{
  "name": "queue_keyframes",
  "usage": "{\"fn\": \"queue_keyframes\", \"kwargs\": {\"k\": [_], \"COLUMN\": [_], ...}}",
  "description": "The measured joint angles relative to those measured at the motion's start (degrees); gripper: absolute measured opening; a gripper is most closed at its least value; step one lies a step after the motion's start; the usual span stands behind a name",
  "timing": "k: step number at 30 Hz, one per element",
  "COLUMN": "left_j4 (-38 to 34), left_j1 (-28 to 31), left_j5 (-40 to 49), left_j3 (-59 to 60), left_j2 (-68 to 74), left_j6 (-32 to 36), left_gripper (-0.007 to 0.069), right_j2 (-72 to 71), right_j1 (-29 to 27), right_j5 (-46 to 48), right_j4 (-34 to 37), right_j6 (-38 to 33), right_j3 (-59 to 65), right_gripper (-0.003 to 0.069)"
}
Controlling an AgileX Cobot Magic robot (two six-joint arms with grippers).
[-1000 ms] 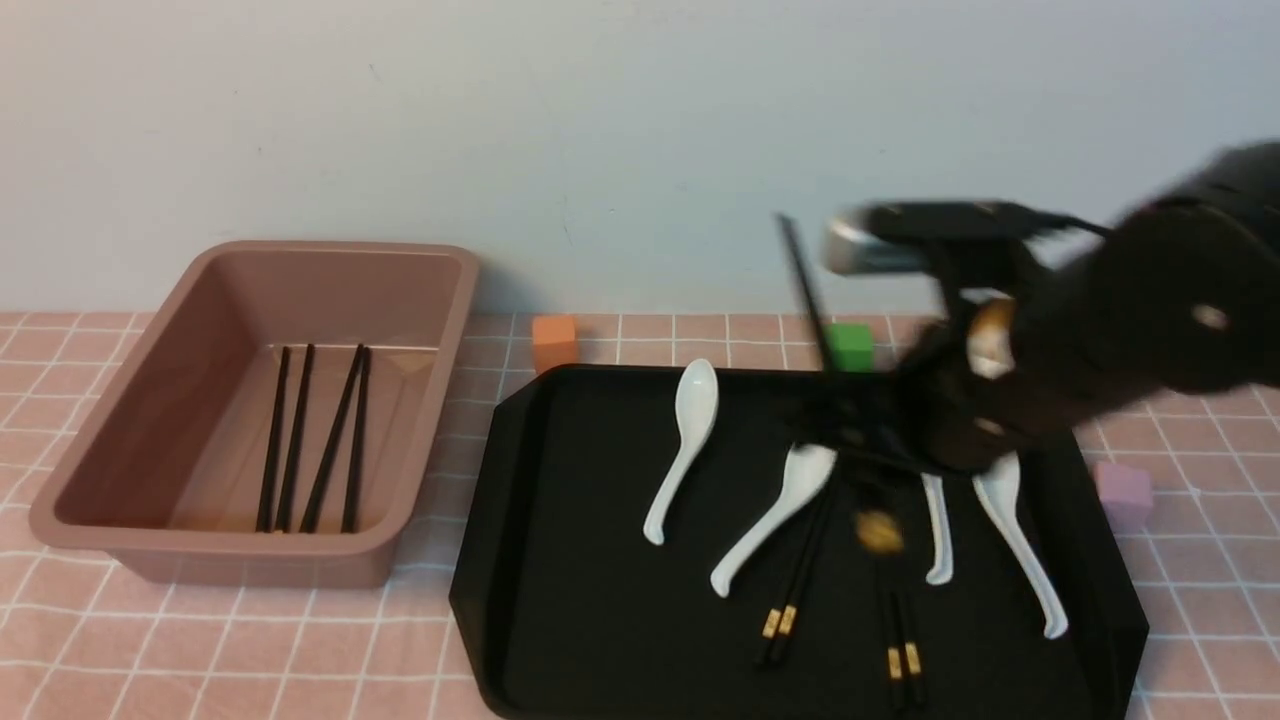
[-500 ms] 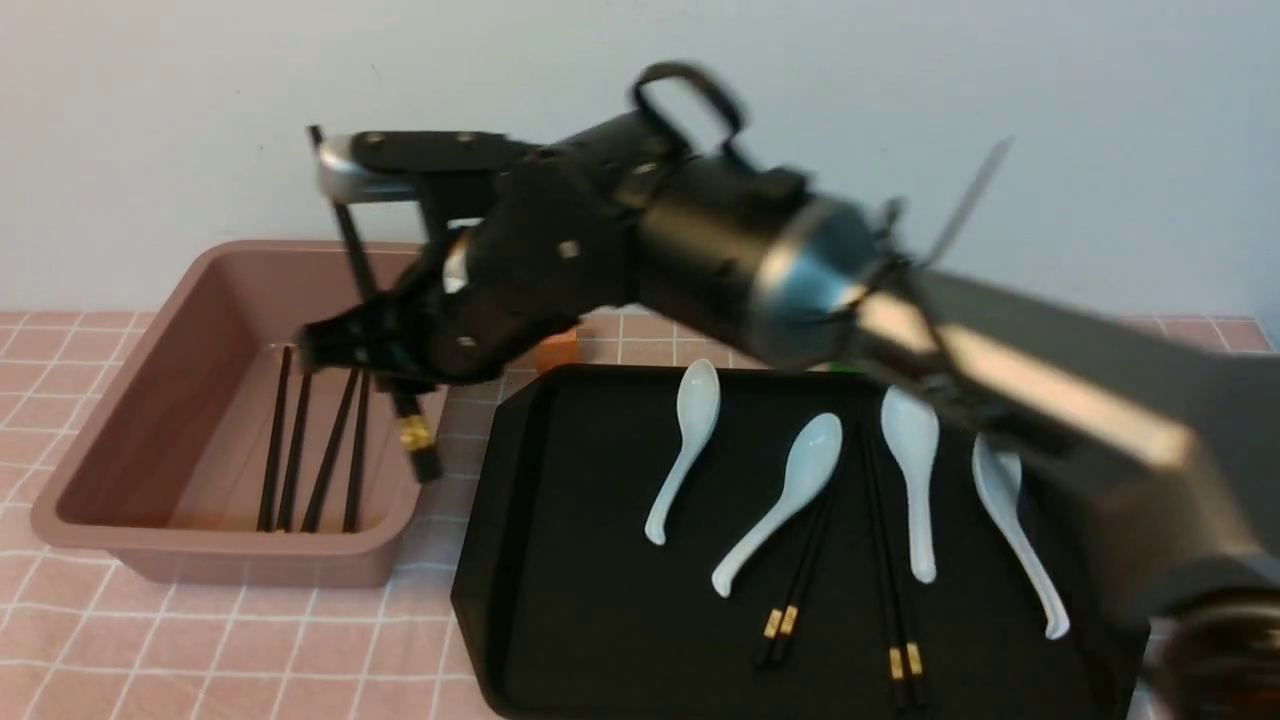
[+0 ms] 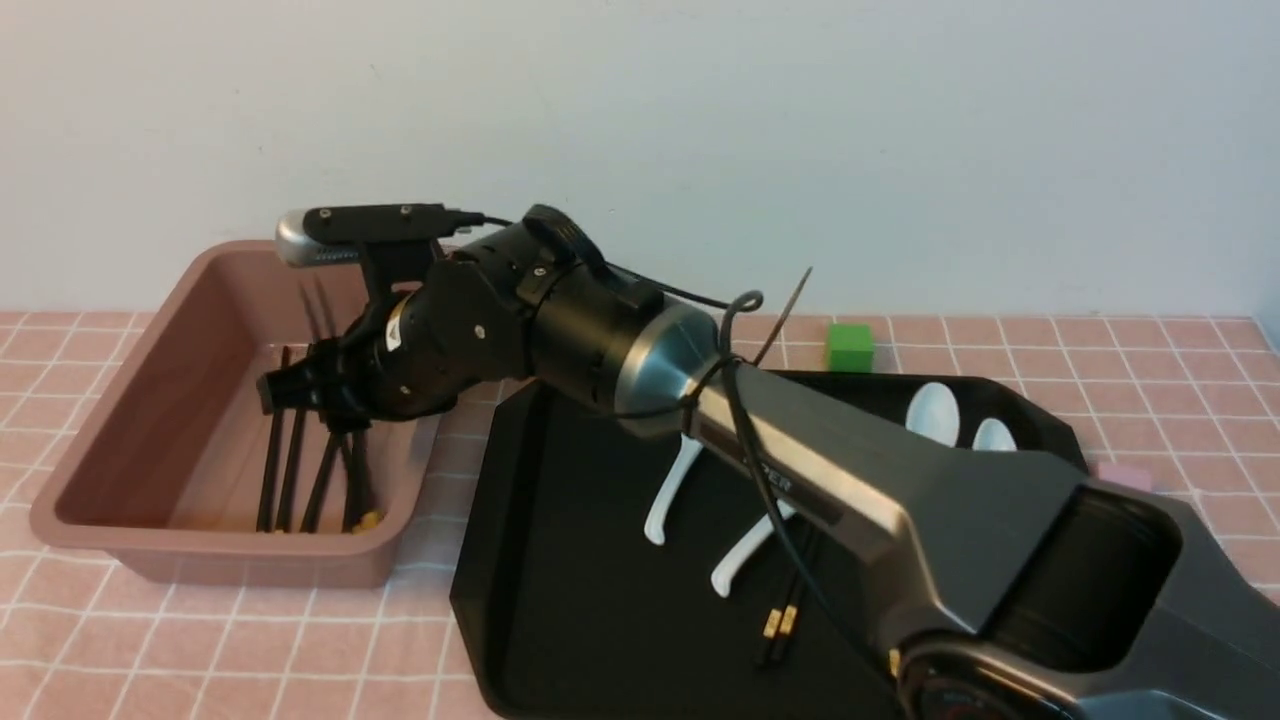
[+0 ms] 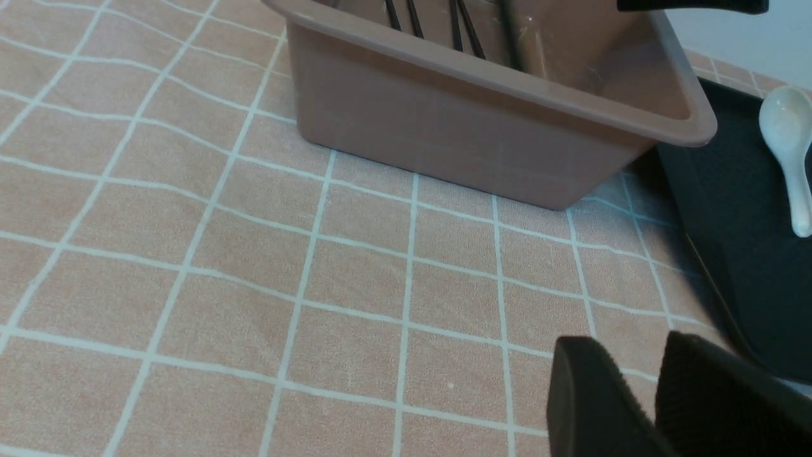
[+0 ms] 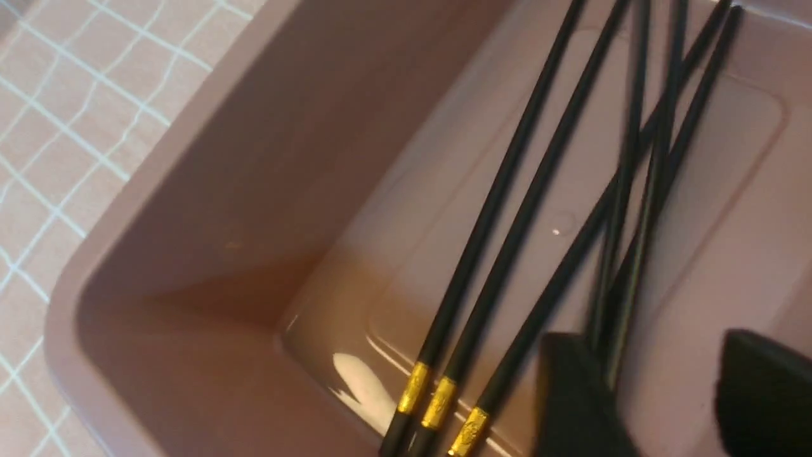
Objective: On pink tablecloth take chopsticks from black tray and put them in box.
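My right gripper point(image 3: 305, 392) reaches across into the brownish-pink box point(image 3: 120, 400) and is open and empty. In the right wrist view point(image 5: 660, 355) its jaws stand wide apart over the box floor point(image 5: 254, 190). A blurred pair of black chopsticks point(image 5: 625, 285) lies beside one finger, free of the pads. Several chopsticks point(image 3: 280, 470) lie in the box. Another pair point(image 3: 785, 625) lies on the black tray point(image 3: 580, 560), half hidden by my arm. My left gripper point(image 4: 625, 346) hangs low over the pink tablecloth point(image 4: 254, 254), empty, with its jaws a little apart.
White spoons point(image 3: 670, 490) lie on the tray, two more point(image 3: 940, 410) behind my right arm. A green cube point(image 3: 850, 347) sits behind the tray. The box's near wall point(image 4: 444, 127) and the tray's edge point(image 4: 748, 266) show in the left wrist view.
My right arm swung left from the tray to the box carrying a pair of chopsticks, then lowered into the box. The jaws opened and the pair now lies in the box.
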Motion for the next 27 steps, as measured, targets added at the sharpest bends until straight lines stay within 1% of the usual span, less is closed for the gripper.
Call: {"fn": "queue_keyframes", "kwargs": {"k": [2, 4, 6, 8, 11, 13, 14, 15, 16, 17, 19, 20, 21, 22, 23, 27], "left_j4": [0.0, 0.0, 0.0, 0.0, 0.0, 0.0, 0.0, 0.0, 0.0, 0.0, 0.0, 0.0, 0.0, 0.0, 0.0, 0.0], "left_j1": [0.0, 0.0, 0.0, 0.0, 0.0, 0.0, 0.0, 0.0, 0.0, 0.0, 0.0, 0.0, 0.0, 0.0, 0.0, 0.0], "left_j5": [0.0, 0.0, 0.0, 0.0, 0.0, 0.0, 0.0, 0.0, 0.0, 0.0, 0.0, 0.0, 0.0, 0.0, 0.0, 0.0], "left_j3": [0.0, 0.0, 0.0, 0.0, 0.0, 0.0, 0.0, 0.0, 0.0, 0.0, 0.0, 0.0, 0.0, 0.0, 0.0, 0.0], "left_j2": [0.0, 0.0, 0.0, 0.0, 0.0, 0.0, 0.0, 0.0, 0.0, 0.0, 0.0, 0.0, 0.0, 0.0, 0.0, 0.0], "left_j6": [0.0, 0.0, 0.0, 0.0, 0.0, 0.0, 0.0, 0.0, 0.0, 0.0, 0.0, 0.0, 0.0, 0.0, 0.0, 0.0], "left_gripper": [0.0187, 0.0187, 0.0187, 0.0187, 0.0187, 0.0187, 0.0187, 0.0187, 0.0187, 0.0187, 0.0187, 0.0187, 0.0187, 0.0189, 0.0190, 0.0191], "right_j2": [-0.3, -1.2, -3.2, -5.1, -11.1, -14.4, -16.8, -18.4, -20.6, -20.9, -24.0, -27.3, -27.3, -29.9, -32.6, -42.9], "right_j1": [0.0, 0.0, 0.0, 0.0, 0.0, 0.0, 0.0, 0.0, 0.0, 0.0, 0.0, 0.0, 0.0, 0.0, 0.0, 0.0], "right_j5": [0.0, 1.2, 4.7, 8.5, 17.8, 23.7, 28.3, 29.5, 31.1, 31.1, 32.1, 32.1, 32.2, 32.4, 32.4, 32.4], "right_j4": [-0.6, -1.1, -1.4, -1.5, -1.7, -1.8, -2.0, -2.2, -2.8, -2.9, -3.6, -4.1, -4.1, -4.1, -4.1, -4.9], "right_j6": [0.0, 0.0, -0.2, -1.0, -5.1, -8.0, -10.0, -11.2, -12.6, -12.8, -14.2, -14.8, -14.8, -14.8, -15.0, -15.0], "right_j3": [-0.2, -0.2, -0.2, -0.2, -0.2, -0.3, -0.4, -0.5, -0.5, -0.5, -0.3, 0.5, 0.7, 2.0, 4.1, 15.3], "right_gripper": [0.0423, 0.0463, 0.0475, 0.0469, 0.0410, 0.0357, 0.0308, 0.0272, 0.0208, 0.0208, 0.0115, 0.0038, 0.0031, -0.0001, -0.0012, -0.0013]}}
